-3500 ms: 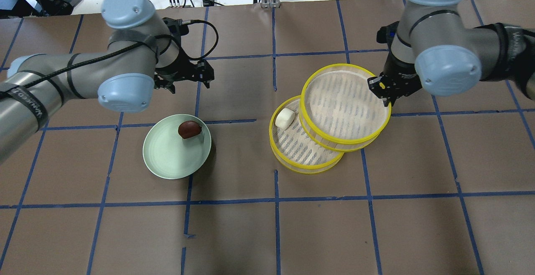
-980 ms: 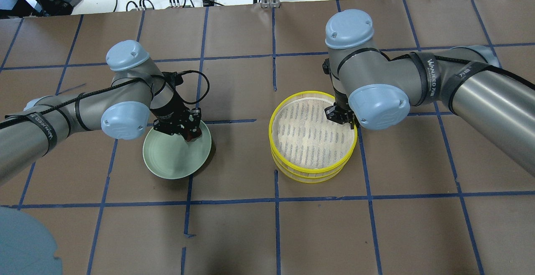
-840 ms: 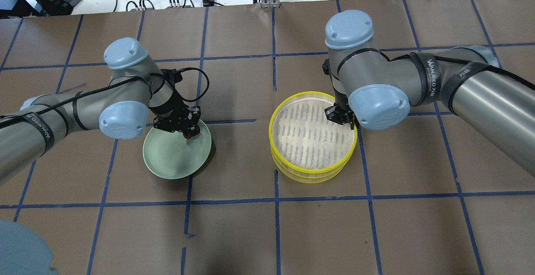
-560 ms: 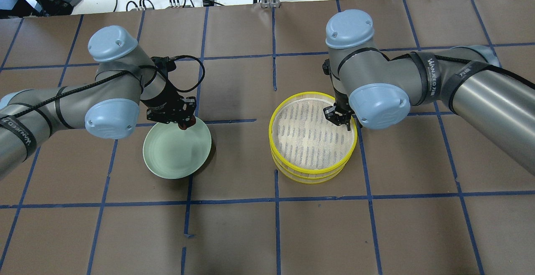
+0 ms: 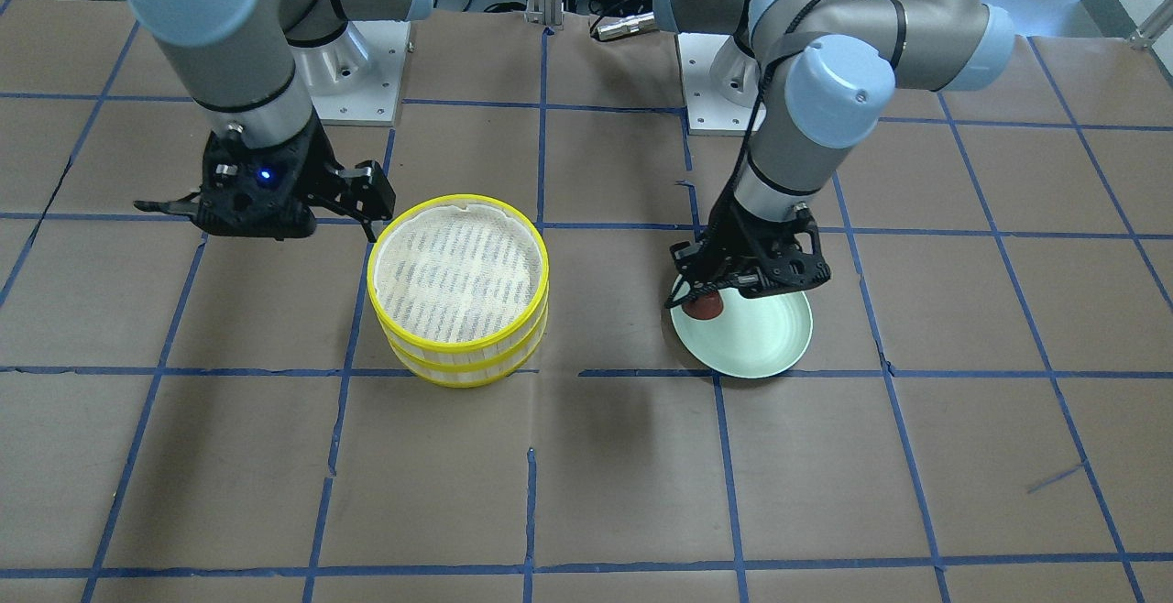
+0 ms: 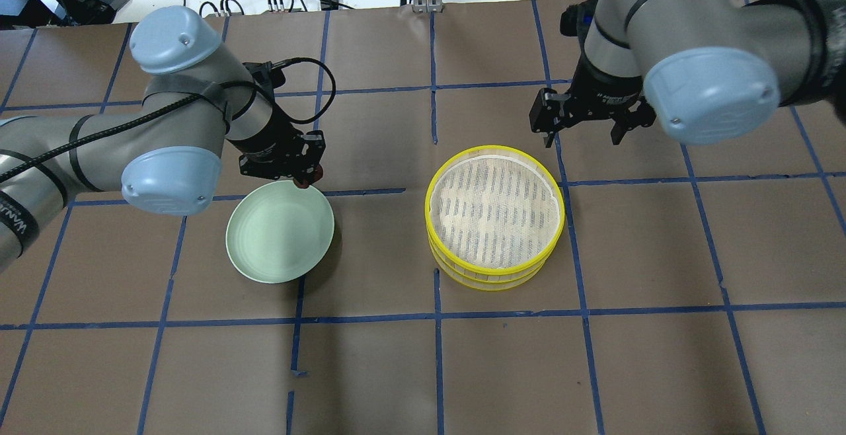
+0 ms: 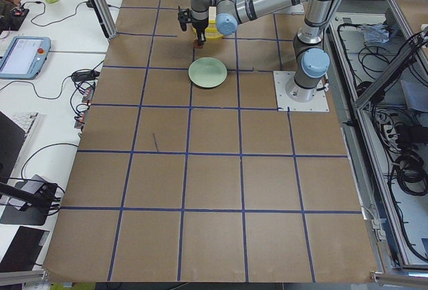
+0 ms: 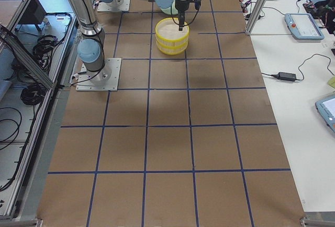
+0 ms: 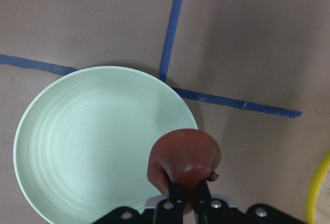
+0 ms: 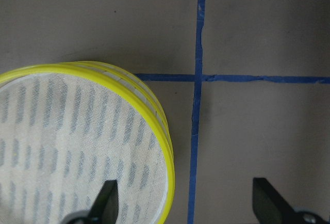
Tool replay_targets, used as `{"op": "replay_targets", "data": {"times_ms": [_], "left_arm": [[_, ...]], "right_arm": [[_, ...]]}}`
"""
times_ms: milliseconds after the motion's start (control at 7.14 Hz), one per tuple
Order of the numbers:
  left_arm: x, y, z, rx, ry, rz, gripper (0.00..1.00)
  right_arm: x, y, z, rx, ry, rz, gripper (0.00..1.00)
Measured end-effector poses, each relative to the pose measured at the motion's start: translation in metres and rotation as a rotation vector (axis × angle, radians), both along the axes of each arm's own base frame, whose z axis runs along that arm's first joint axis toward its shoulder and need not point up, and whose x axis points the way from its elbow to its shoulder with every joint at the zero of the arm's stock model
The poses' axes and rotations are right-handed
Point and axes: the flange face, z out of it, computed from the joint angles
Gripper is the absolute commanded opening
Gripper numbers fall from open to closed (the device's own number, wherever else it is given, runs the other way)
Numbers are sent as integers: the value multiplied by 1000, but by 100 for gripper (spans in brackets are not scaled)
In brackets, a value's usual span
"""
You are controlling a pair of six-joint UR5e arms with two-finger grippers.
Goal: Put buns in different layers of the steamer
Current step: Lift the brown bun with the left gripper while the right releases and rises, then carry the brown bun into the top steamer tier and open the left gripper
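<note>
Holds dark reddish-brown bun (image 9: pixel 183 154) in L gripper (image 9: pixel 188 195), jaws pinching its upper part, lifted off pale green plate (image 6: pixel 271 237) & hanging over plate's far rim on the side nearer the steamer. Has R gripper (image 6: pixel 583 132) raised by far edge of the stack, jaws spread wide, gripping nothing, touching nothing. Finds both steamer layers stacked on bench (image 6: pixel 595 355), well apart from plate: top layer (image 6: pixel 496 149) sat square on bottom layer (image 6: pixel 489 283), white lining bare, nothing in it. Can't see white bun in any view; can't see into bottom layer either, covered as it is by the top one, so can't tell if it's in there. Reads as the carry step for bun no. 2: picked, not yet placed. Judged abt halfway or a bit past, provided the white one does sit below. Next, prob.: swing L arm across the gap to over the top layer, come down inside the yellow rim w/o clipping it, part jaws low so the glossy round bun doesn't roll or bounce, then lift straight out. Needs R gripper kept clear of the stack, else both arms crowd the same spot. Worth watching the grip too: rounded, shiny thing held by its top, so could slip or turn during the traverse.
</note>
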Motion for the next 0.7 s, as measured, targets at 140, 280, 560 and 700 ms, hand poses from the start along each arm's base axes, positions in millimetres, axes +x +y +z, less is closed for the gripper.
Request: {"op": "replay_targets", "data": {"times_ms": [140,280,560,700], "left_arm": [[-45,4,20,-31,16,33,5],[-89,12,36,-52,37,68,5],[-173,35,37,-71,83,126,97],[-204,37,16,-69,97,147,100]], "right_arm": [[-7,3,34,-11,-17,-18,100],[-7,8,64,-18,-22,-22,100],[-8,17,87,-14,-2,-19,100],[-11,21,92,-19,31,-16,100]]}}
